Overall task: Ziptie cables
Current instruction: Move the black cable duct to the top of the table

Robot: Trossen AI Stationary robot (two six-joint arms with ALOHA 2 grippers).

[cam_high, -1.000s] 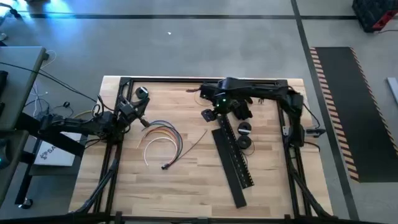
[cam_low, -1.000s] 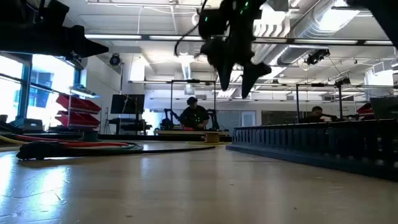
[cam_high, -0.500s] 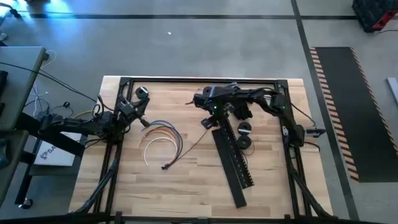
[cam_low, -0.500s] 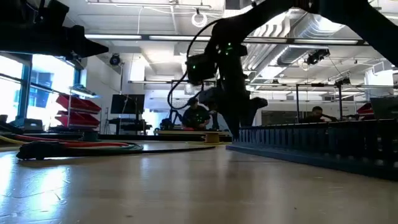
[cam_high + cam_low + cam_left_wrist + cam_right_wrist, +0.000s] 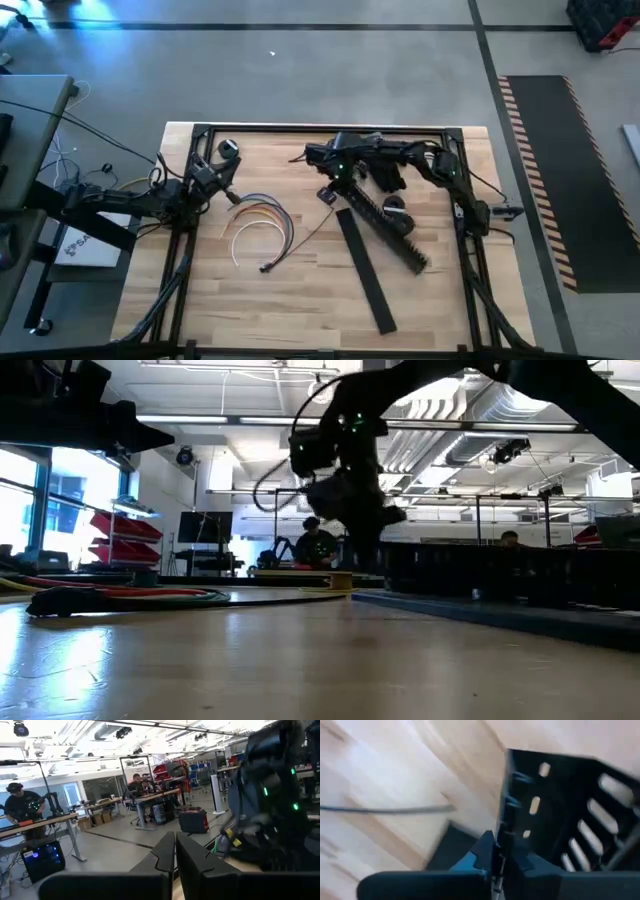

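Right claw has dragged the slotted duct off its flat lid, so the two now fan apart on the counter; its fingers are pinched on the duct's end wall. Left claw sits pressed together right by the cables, which are looped at counter left. Ziptie lies between cables and duct.

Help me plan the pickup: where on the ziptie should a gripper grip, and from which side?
Probably mid-length, from straight above, closing across its width. The ziptie lies flat on the table, too thin to catch sideways, and there bare wood shows on both sides, apart from the cables and the duct.
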